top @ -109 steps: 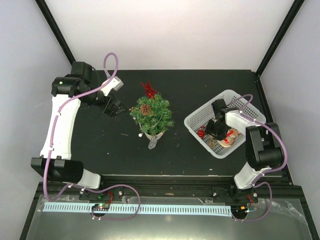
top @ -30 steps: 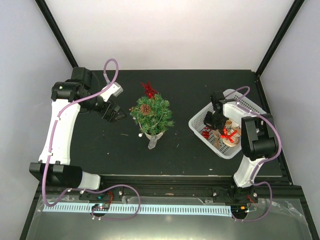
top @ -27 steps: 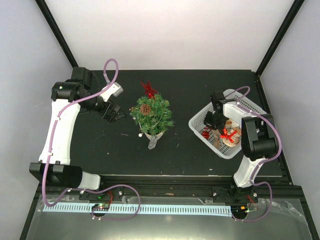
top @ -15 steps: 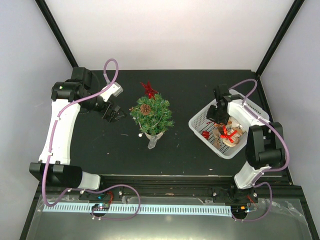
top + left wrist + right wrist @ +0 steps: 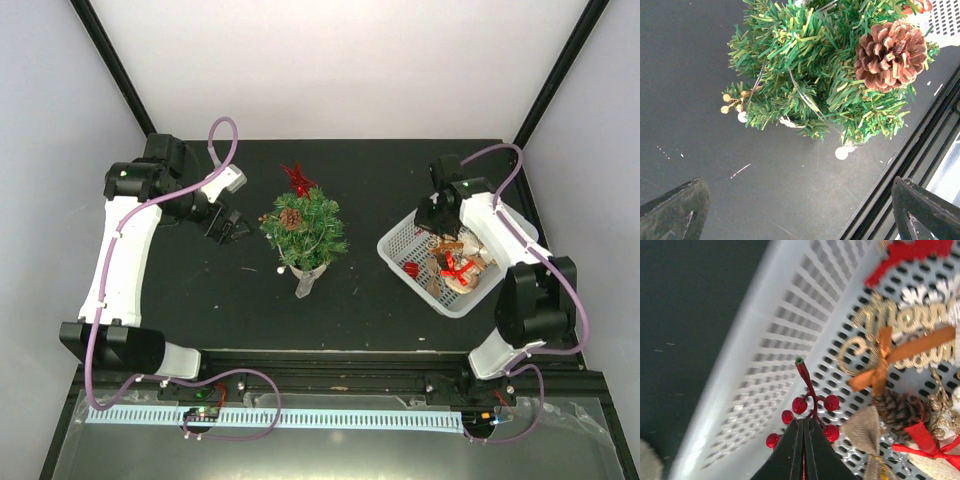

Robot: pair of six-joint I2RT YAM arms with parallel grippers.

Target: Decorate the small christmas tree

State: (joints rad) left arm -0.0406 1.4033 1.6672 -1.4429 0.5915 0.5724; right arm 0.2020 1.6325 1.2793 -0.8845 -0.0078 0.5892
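The small christmas tree (image 5: 305, 235) stands mid-table, with a red star (image 5: 297, 180) at its top and a pine cone (image 5: 291, 217) in its branches. In the left wrist view the tree (image 5: 800, 75) and pine cone (image 5: 890, 55) fill the upper part. My left gripper (image 5: 232, 228) hangs just left of the tree, open wide with nothing between its fingers (image 5: 675, 215). My right gripper (image 5: 804, 421) is shut on a red berry sprig (image 5: 810, 402), held over the far left part of the white basket (image 5: 397, 262).
The basket (image 5: 765, 365) holds a gold script ornament with an orange bow (image 5: 890, 347), a pine cone (image 5: 900, 410), a burlap bow (image 5: 865, 432) and red-ribboned pieces. A black rail (image 5: 920, 145) borders the table in the left wrist view.
My right gripper has lifted and moved toward the basket's far left rim with the berry sprig in it. The left arm has barely moved.
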